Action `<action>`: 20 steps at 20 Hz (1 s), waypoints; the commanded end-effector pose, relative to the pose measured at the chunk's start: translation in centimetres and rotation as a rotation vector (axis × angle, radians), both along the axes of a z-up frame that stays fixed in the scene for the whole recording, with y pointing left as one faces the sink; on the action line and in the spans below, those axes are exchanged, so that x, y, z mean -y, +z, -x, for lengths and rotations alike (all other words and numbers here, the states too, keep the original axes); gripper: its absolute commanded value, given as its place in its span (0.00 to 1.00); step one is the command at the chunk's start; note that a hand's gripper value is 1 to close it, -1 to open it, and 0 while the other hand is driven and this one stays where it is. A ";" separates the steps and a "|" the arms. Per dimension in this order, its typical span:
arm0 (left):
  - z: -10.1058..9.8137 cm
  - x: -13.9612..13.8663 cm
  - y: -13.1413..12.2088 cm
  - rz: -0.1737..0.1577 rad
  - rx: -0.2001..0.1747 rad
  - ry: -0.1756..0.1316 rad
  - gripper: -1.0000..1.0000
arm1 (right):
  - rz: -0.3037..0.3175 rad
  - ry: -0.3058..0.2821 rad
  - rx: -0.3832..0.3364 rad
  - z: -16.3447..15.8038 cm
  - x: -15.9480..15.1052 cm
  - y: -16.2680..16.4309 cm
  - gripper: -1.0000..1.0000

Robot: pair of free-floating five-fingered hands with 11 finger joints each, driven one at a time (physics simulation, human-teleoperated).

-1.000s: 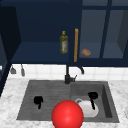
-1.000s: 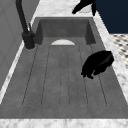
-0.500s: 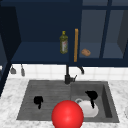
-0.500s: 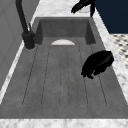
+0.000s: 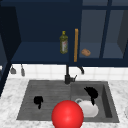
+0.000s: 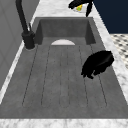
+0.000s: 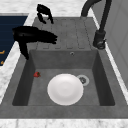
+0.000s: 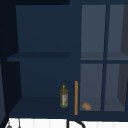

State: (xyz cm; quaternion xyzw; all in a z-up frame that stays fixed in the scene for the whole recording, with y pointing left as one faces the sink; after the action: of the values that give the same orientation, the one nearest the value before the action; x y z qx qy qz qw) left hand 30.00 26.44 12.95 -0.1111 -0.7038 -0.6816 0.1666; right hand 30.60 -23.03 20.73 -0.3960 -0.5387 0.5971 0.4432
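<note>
Right hand (image 5: 91, 93) hovering over the sink basin, above the white plate (image 7: 65, 89)

Your right hand hangs over the basin's front edge, fingers loosely spread, one pointing down, holding nothing; the plate lies flat on the basin floor beside the drain (image 7: 82, 80). To grip it well, come down at the rim, not the middle. Your left hand (image 5: 38, 100) floats with curled, empty fingers over the ribbed draining board (image 6: 62, 82), well apart. A red ball (image 5: 67, 114) sits in front.
</note>
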 end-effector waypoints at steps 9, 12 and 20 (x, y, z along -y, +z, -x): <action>0.0 0.0 0.0 0.000 0.000 0.000 0.50 | -0.001 0.007 0.092 -9.0 -3.6 -2.3 0.00; 0.0 0.0 0.0 0.000 0.000 0.000 0.50 | -0.002 0.008 0.089 -11.5 -4.5 -3.1 0.00; 0.0 0.0 0.0 0.000 0.000 0.000 0.50 | 0.000 0.008 0.101 -18.1 -6.9 -5.4 0.00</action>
State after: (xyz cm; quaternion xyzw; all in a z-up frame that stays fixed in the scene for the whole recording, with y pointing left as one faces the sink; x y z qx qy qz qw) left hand 30.00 26.44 12.95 -0.1111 -0.7038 -0.6816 0.1666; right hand 46.44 -16.89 16.05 -0.4209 -0.5593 0.5788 0.4183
